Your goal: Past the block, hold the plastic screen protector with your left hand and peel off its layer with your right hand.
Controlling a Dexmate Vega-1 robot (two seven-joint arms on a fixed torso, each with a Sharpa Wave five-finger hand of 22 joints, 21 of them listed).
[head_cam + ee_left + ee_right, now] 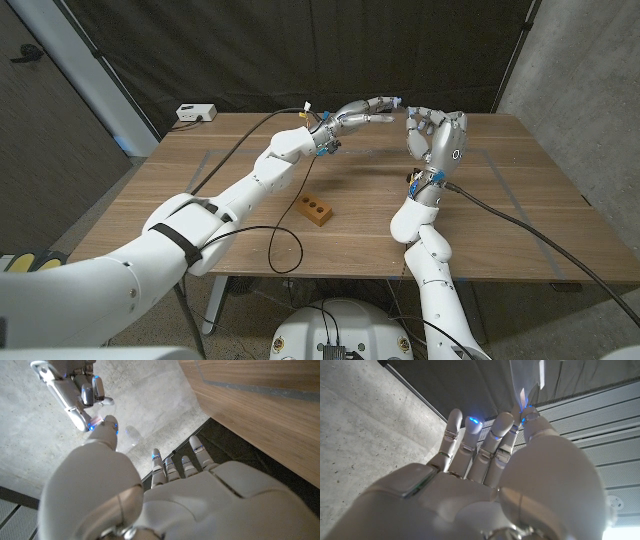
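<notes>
While only my right hand (436, 134) pinches the protector (526, 380) above the tabletop (209, 185), uneven pull could slip the film from its fingers

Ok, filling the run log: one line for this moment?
left hand: raised, reaching for clear film | right hand: fingertips at film | block: on table
</notes>
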